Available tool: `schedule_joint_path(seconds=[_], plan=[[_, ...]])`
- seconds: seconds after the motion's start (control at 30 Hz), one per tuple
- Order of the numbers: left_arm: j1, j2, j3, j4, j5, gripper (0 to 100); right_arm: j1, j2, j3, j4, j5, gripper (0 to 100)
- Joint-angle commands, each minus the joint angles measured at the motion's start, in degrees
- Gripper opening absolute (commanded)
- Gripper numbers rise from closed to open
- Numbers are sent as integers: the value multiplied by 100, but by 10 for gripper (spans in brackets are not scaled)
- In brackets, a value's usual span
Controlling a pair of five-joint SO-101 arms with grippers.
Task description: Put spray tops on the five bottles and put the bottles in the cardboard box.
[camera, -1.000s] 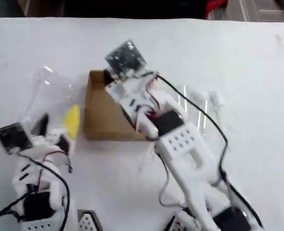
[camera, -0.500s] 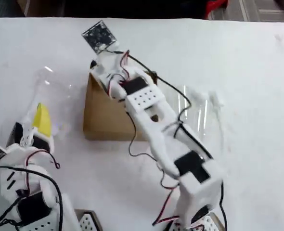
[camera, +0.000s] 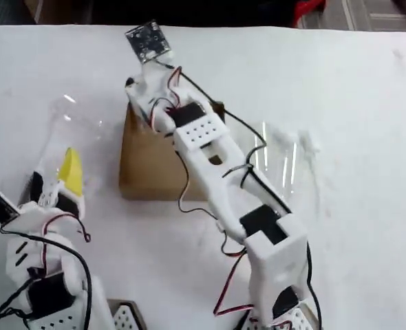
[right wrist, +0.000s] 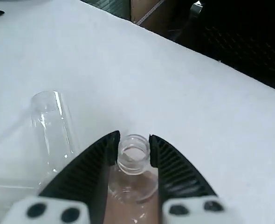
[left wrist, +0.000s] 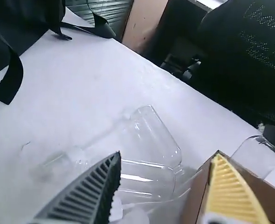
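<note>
Right hand [right wrist: 133,140] clamps a bottle [right wrist: 132,158] by its neck; left hand [left wrist: 168,161] gapes before loose bottles [left wrist: 149,133].

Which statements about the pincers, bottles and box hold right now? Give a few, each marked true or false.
1. The right pincer is shut on the neck of a bottle. True.
2. That bottle wears a spray top. False: its neck is open, with no top on it.
3. The left pincer grips a bottle. False: it is open and holds nothing.
4. Loose bottles lie on the table by the box. True.
</note>
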Motion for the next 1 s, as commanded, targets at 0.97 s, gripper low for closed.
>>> schedule_joint_path(seconds=[0.97], plan=[[198, -48, -9, -149, -62, 282, 101, -857, -1011, 1068, -114, 278]])
